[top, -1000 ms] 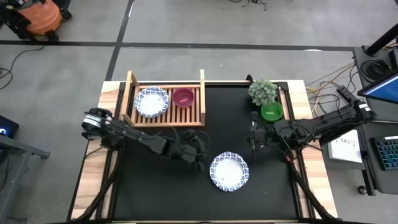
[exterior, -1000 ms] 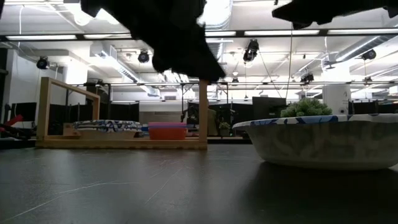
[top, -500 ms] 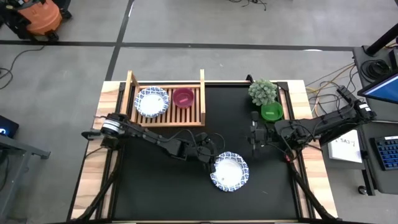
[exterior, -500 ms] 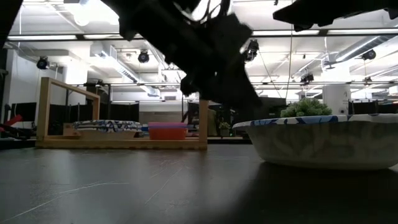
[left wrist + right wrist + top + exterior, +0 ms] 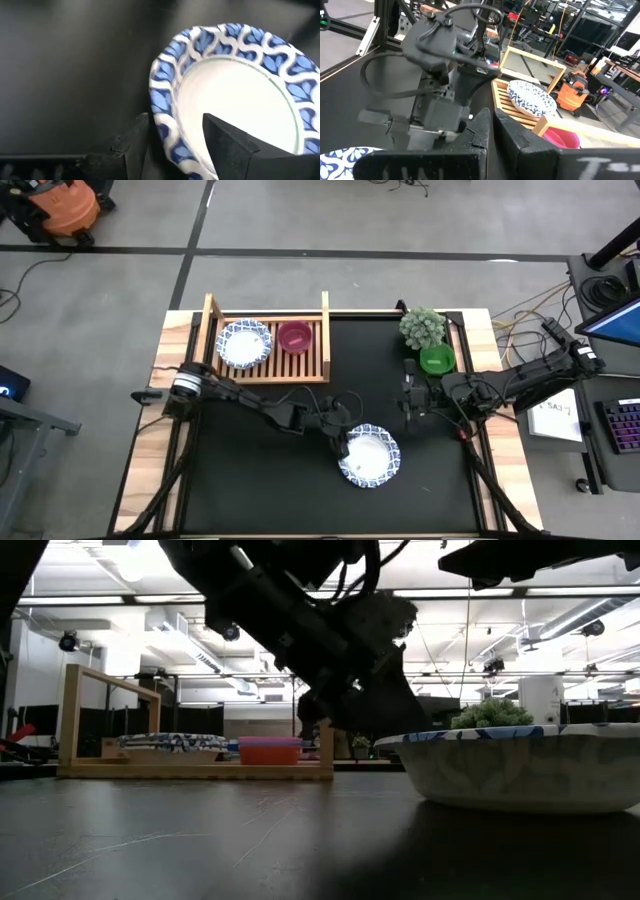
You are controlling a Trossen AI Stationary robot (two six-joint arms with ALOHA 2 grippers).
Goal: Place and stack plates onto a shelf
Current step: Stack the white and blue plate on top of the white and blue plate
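One plate, white with a blue patterned rim, lies flat on the black table near the middle. A second plate rests on the slats of the wooden shelf at the far left. My left gripper is open and low at the table plate's left rim. In the left wrist view, one finger stands outside the rim and the other over the white centre. My right gripper is shut and waits at the right, above the table, holding nothing. My left gripper straddles the table plate's left rim, one finger outside and one finger inside, coming slanting down from the table's left. Whether either finger touches the plate, I cannot tell. The plate lies flat on the table.
A maroon bowl sits on the shelf beside the plate there. A green bowl and a potted plant stand at the far right, close to my right arm. Bare black tabletop lies between the shelf and the near plate.
My left gripper has travelled toward the table's right and come down, from a spot clear of the plate to its left rim. Its fingers now stand on either side of that rim. The plate has stayed where it was.
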